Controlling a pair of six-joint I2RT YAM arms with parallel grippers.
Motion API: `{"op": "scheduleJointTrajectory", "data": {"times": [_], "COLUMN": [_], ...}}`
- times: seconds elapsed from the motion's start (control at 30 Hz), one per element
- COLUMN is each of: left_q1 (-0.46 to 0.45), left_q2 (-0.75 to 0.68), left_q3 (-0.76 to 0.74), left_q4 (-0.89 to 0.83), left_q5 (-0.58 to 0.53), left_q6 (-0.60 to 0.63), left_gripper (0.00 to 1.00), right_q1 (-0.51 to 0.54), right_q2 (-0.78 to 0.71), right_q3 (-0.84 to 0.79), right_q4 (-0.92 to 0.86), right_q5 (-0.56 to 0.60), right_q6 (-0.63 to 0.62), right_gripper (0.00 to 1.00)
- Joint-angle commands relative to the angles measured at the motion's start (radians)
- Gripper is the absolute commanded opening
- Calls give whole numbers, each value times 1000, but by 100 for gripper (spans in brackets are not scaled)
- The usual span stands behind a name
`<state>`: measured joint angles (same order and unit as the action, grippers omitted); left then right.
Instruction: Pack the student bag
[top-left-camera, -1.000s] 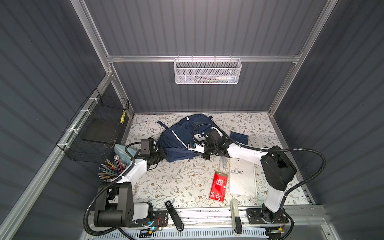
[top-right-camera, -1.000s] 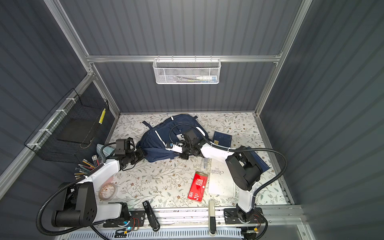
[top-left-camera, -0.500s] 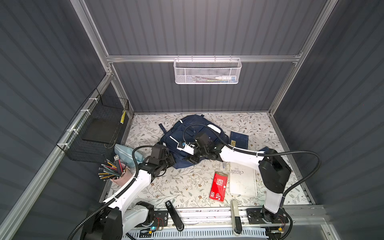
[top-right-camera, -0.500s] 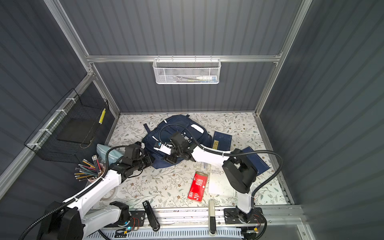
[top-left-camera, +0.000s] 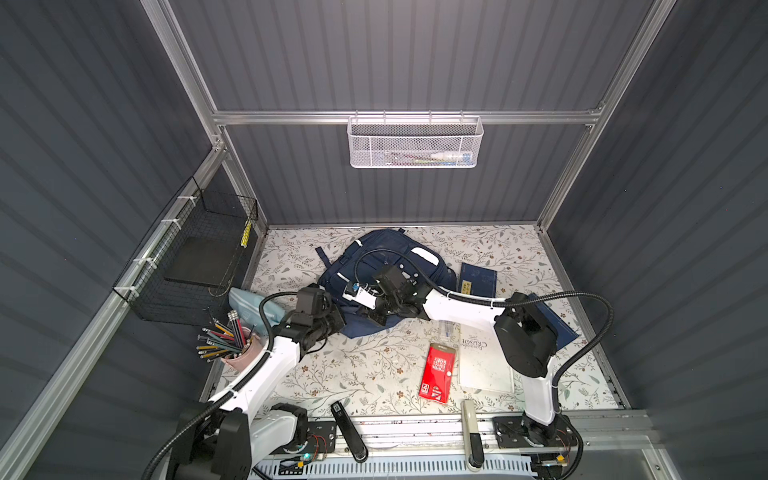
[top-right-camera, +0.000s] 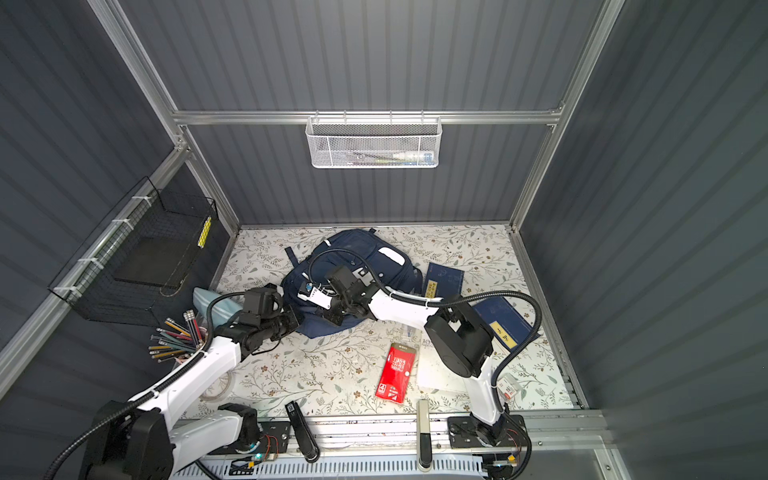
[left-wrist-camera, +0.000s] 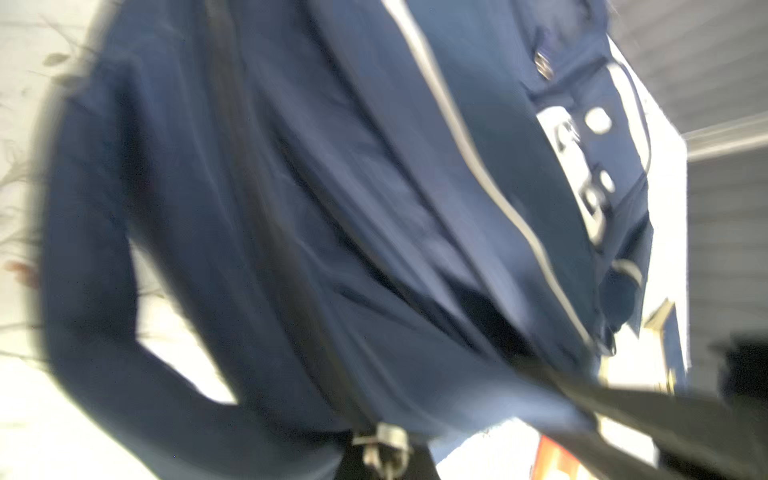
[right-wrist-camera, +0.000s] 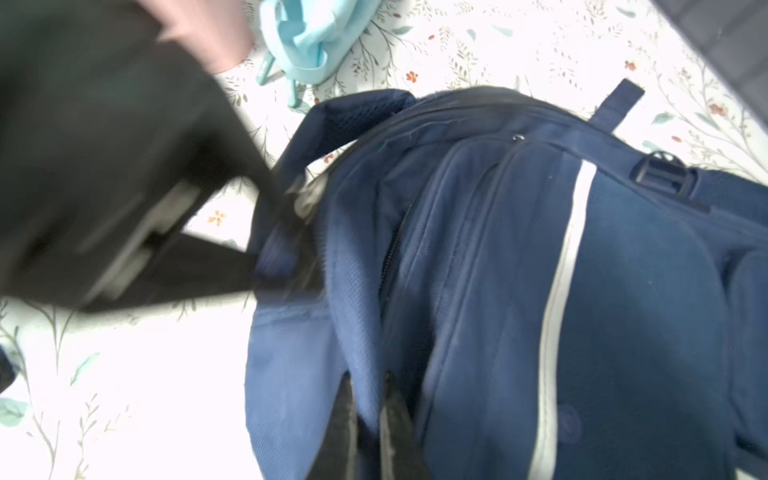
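The student bag (top-left-camera: 390, 266) (top-right-camera: 357, 257), navy with a white stripe, lies flat at the back middle of the table. My left gripper (top-left-camera: 337, 321) (top-right-camera: 293, 319) is at the bag's near-left edge. In the left wrist view a metal zip pull (left-wrist-camera: 380, 444) sits right at its shut jaws, and the picture is blurred. My right gripper (right-wrist-camera: 368, 409) (top-left-camera: 376, 318) reaches across the bag's near edge. Its fingers (right-wrist-camera: 392, 419) are shut on a fold of the bag's fabric (right-wrist-camera: 361, 332) beside a dark opening. The left gripper (right-wrist-camera: 286, 208) also shows there, against the bag's zip.
A red booklet (top-left-camera: 438, 370) and a white book (top-left-camera: 484, 361) lie front right. Two navy notebooks (top-left-camera: 478, 276) (top-left-camera: 555, 322) are at the right. A light-blue pouch (top-left-camera: 249, 301) and a pink pencil cup (top-left-camera: 243, 353) stand at the left, under a black wire basket (top-left-camera: 199, 257).
My right gripper has swung left across the bag to its near edge and closed on the fabric. The left gripper is still at the bag's edge.
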<state>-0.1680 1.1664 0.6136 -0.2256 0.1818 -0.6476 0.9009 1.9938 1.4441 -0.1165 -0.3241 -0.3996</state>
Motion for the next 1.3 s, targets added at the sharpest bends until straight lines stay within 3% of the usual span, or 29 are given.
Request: {"op": "scheduleJointTrajectory", "data": {"times": [0.0, 0.13, 0.27, 0.43, 0.47, 0.53, 0.57, 0.67, 0.8, 0.93, 1.07, 1.1, 1.17, 1.27], "left_q1": [160, 242, 278, 227, 176, 61, -2, -142, -216, -239, -249, -249, -248, -241], "left_q2": [65, 148, 215, 57, 8, -72, -109, -184, -220, -193, -204, -207, -208, -183], "left_q3": [92, 192, 241, 148, 136, 109, 85, 26, 14, 47, 32, 32, 38, 72], "left_q4": [47, 67, 72, 34, -3, -57, -62, -52, -37, -33, 2, -5, -41, -118], "left_q5": [-19, -4, 17, 66, 55, 27, 26, -7, -25, 26, 83, 86, 68, 9], "left_q6": [75, 82, 99, 81, 76, 43, 6, -94, -149, -156, -181, -177, -146, -59], "left_gripper": [0, 0, 0, 0, 0, 0, 0, 0, 0, 0, 0, 0, 0, 0], "right_q1": [-25, -37, -111, -203, -204, -185, -168, -96, -21, -19, -22, -22, -32, -63], "right_q2": [-65, -89, -154, -173, -166, -168, -178, -223, -240, -135, -76, -68, -68, -92], "right_q3": [-39, -32, -89, -126, -109, -88, -86, -126, -220, -131, -89, -80, -68, -96], "right_q4": [-117, -248, -233, -84, -95, -101, -105, -65, 100, 55, 42, 33, 2, -21], "right_q5": [-74, -48, -72, -23, -23, -23, -23, -29, 12, 65, 36, 42, 42, -1], "right_q6": [-160, -276, -263, -190, -189, -157, -139, -67, 2, 24, 13, 8, -5, -39], "right_gripper": [0, 0, 0, 0, 4, 31, 38, 52, 64, 58, 53, 47, 13, 0]}}
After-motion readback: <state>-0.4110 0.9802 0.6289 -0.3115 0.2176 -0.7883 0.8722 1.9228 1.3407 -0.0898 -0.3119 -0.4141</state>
